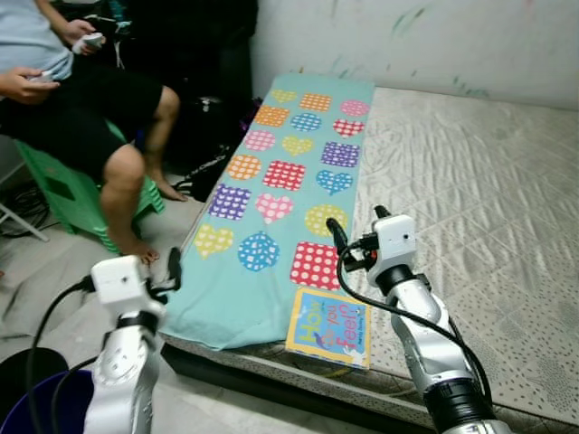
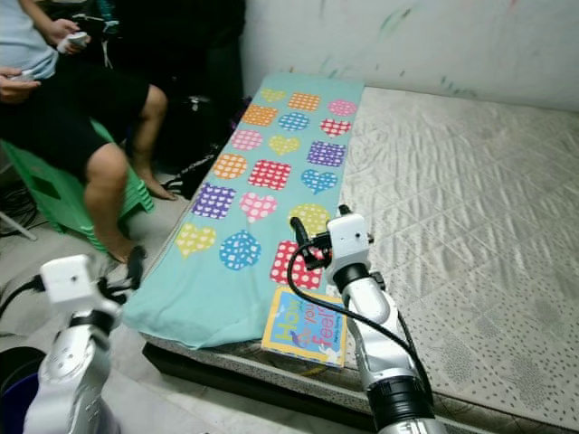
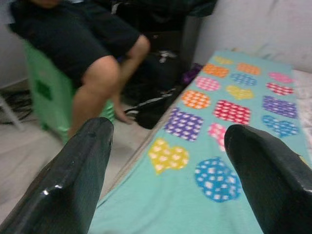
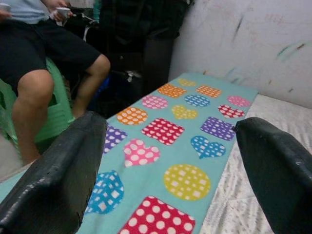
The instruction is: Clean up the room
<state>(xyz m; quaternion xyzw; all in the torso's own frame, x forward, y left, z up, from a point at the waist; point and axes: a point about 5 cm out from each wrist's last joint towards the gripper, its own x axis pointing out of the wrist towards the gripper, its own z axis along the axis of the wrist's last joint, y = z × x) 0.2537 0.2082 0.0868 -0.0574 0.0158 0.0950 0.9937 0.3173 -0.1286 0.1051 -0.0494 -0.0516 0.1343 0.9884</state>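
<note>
A teal blanket [image 1: 289, 181] printed with coloured dotted hearts, squares and circles lies along the left side of a bare quilted mattress [image 1: 479, 181]. A yellow and blue picture book [image 1: 330, 327] lies flat on the mattress's near edge, over the blanket's near right corner. My right gripper [image 1: 357, 226] hovers open above the blanket's near end, a little beyond the book, with nothing between its fingers [image 4: 58, 170]. To the left of the bed, off the blanket's near corner, my left gripper [image 1: 172, 271] is held open and empty; its fingers [image 3: 78, 165] point along the blanket.
A person [image 1: 81, 99] sits on a green plastic stool [image 1: 63, 190] left of the bed, holding controllers, feet on the floor. Dark bags [image 1: 204, 108] and cables fill the gap by the wall. A dark blue bin [image 1: 36, 407] stands at my lower left.
</note>
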